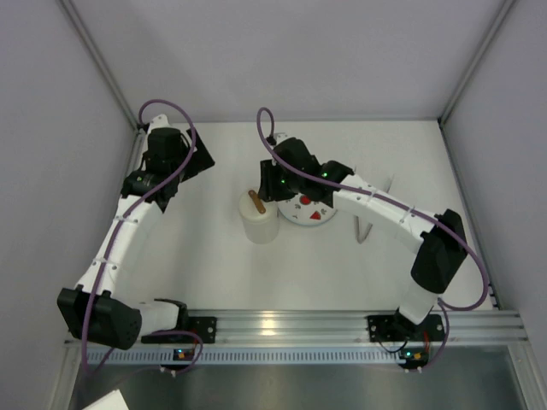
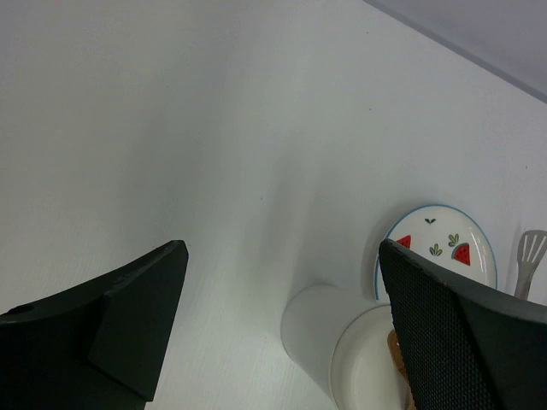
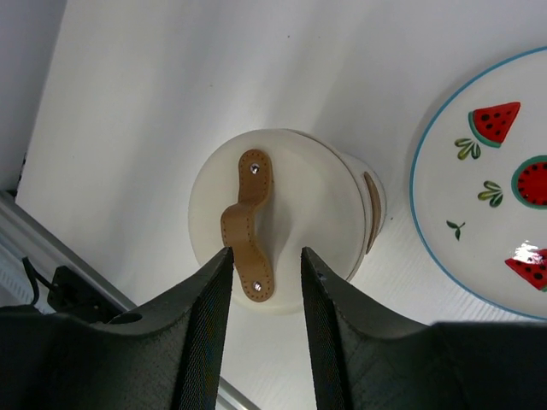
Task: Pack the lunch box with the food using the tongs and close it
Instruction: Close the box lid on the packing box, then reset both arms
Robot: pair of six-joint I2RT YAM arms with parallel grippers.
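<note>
One pliable brown strap handle (image 3: pixel 244 224) offers the hold on the seemingly light, rigid round white lid (image 3: pixel 299 192) of the white cylindrical lunch box (image 1: pixel 258 224); right pincer (image 3: pixel 267 254) hovers narrowly apart, empty.

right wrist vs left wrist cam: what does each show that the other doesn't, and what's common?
Right wrist only: the lid seen top-on with its brown strap handle whole, the right gripper with jaws slightly apart over the strap's end, and the mounting rail.
Left wrist only: the slotted tip of the tongs beside the plate, and the left gripper with jaws wide apart over the table.
Both: the lunch box and the watermelon-print plate.
</note>
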